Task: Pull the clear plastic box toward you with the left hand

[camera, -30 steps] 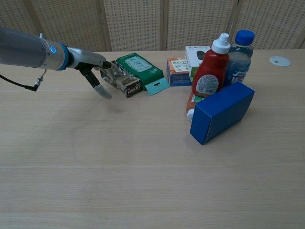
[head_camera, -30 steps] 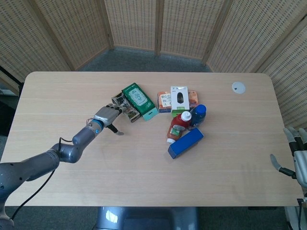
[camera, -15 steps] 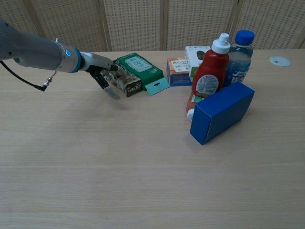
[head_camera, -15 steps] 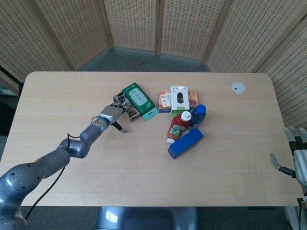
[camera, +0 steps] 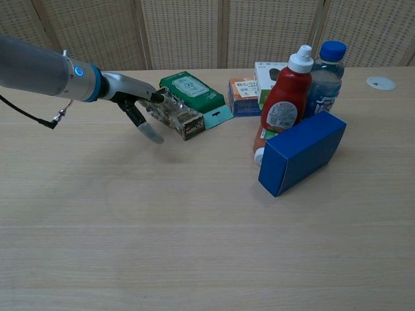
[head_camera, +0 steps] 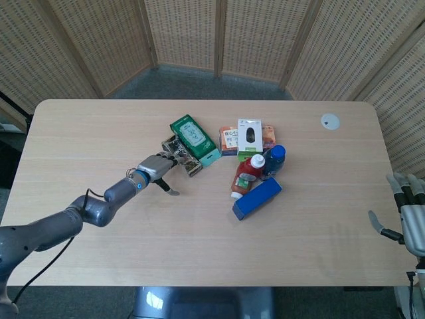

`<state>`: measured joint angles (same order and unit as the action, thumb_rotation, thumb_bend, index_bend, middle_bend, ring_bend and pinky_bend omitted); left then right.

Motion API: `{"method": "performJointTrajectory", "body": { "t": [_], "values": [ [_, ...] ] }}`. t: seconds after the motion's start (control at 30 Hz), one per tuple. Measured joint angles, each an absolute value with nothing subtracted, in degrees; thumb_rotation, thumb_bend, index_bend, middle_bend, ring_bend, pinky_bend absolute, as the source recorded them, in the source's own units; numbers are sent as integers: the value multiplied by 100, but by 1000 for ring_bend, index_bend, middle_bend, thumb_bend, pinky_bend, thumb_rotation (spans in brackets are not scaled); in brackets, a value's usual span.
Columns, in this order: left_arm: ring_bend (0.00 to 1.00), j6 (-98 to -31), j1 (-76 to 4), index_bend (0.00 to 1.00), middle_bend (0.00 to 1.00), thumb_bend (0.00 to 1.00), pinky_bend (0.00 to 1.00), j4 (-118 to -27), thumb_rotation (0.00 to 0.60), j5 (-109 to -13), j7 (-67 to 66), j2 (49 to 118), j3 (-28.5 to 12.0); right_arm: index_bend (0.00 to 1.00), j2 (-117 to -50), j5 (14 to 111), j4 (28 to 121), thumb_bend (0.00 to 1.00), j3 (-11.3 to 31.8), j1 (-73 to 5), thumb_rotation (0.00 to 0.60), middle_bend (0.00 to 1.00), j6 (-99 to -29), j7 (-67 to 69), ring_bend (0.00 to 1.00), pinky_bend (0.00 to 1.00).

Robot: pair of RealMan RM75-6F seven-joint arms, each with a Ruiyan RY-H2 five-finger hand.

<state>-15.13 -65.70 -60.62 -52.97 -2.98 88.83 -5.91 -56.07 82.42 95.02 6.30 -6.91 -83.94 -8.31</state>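
The clear plastic box [head_camera: 182,153] [camera: 176,115], with dark printed contents, lies slantwise just in front of a green wipes pack [head_camera: 193,139] [camera: 192,91] and touches it. My left hand [head_camera: 157,169] [camera: 134,102] reaches in from the left. Its fingers [camera: 154,97] rest on top of the box's left end, while the thumb [camera: 150,131] hangs free below and in front of it. My right hand [head_camera: 410,218] hovers off the table's right edge with fingers spread and nothing in it; the chest view does not show it.
Right of the box stand a red sauce bottle [camera: 284,97], a blue-capped bottle [camera: 325,72], a tilted blue carton [camera: 302,151], an orange packet [camera: 242,96] and a boxed mouse [head_camera: 249,138]. A white disc [head_camera: 330,121] lies at the far right.
The box has slid nearer to me and slightly right, under the left hand's fingers. The hand came back with it. The right hand barely shifted.
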Motion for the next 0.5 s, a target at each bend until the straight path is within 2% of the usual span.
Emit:
{"method": "performJointTrajectory", "body": {
  "t": [0.37, 0.5],
  "values": [
    [0, -1920, -5860, 0, 196, 39, 0, -8206, 314, -6146, 5, 7341, -436, 0, -5518, 8438, 9607, 381, 612, -626, 125, 0, -8577, -796, 0, 0],
    [0, -2379, -5579, 0, 119, 38, 0, -8655, 318, -6394, 158, 6951, -459, 0, -5512, 8510, 9631, 383, 596, -608, 121, 0, -8626, -782, 0, 0]
  ]
}}
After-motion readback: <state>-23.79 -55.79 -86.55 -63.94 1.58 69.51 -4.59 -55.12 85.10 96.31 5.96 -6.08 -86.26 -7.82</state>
